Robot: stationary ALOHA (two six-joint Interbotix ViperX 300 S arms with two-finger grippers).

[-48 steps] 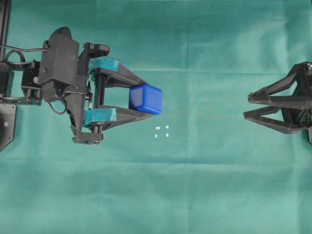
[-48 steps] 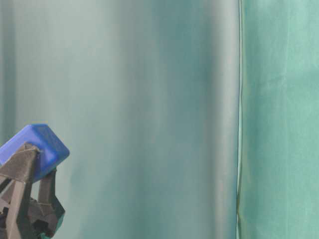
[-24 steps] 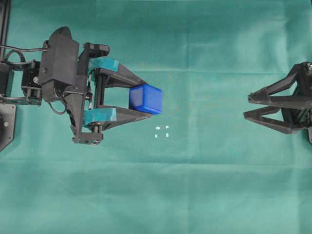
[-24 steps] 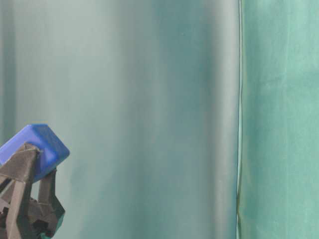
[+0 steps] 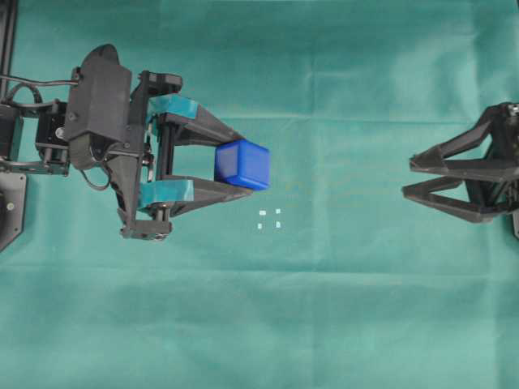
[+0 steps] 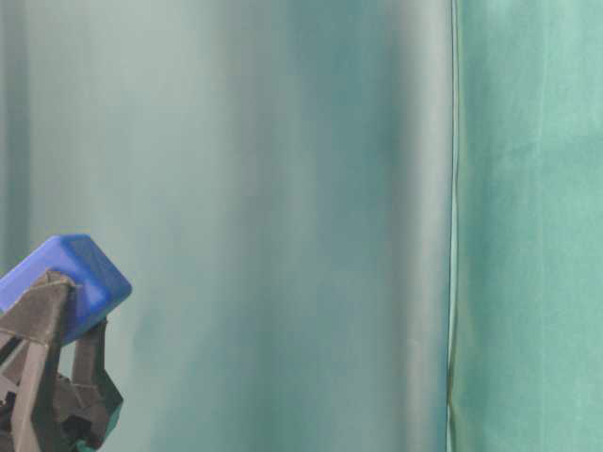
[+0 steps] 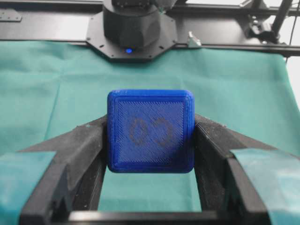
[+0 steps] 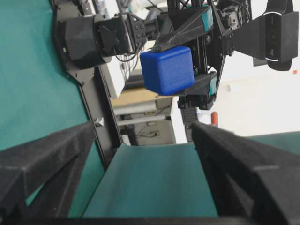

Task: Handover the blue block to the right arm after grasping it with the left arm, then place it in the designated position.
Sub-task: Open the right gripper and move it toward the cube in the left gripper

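The blue block [image 5: 242, 164] is held between the teal-padded fingers of my left gripper [image 5: 243, 166], raised above the green cloth at the left of the overhead view. It fills the left wrist view [image 7: 150, 131], with a faint embossed mark facing the camera, and shows in the table-level view [image 6: 71, 278] and the right wrist view [image 8: 168, 69]. My right gripper [image 5: 408, 178] is open and empty at the far right, pointing toward the block across a wide gap. The designated position [image 5: 269, 219], four tiny white marks, lies on the cloth just below and right of the block.
The left arm's black body [image 5: 101, 121] fills the left side, with a black base plate [image 5: 10, 207] at the left edge. Green cloth [image 5: 340, 308] covers the table. A green backdrop with a vertical seam [image 6: 452, 226] stands behind.
The right gripper has shifted very slightly leftward. The left gripper and the blue block have not moved.
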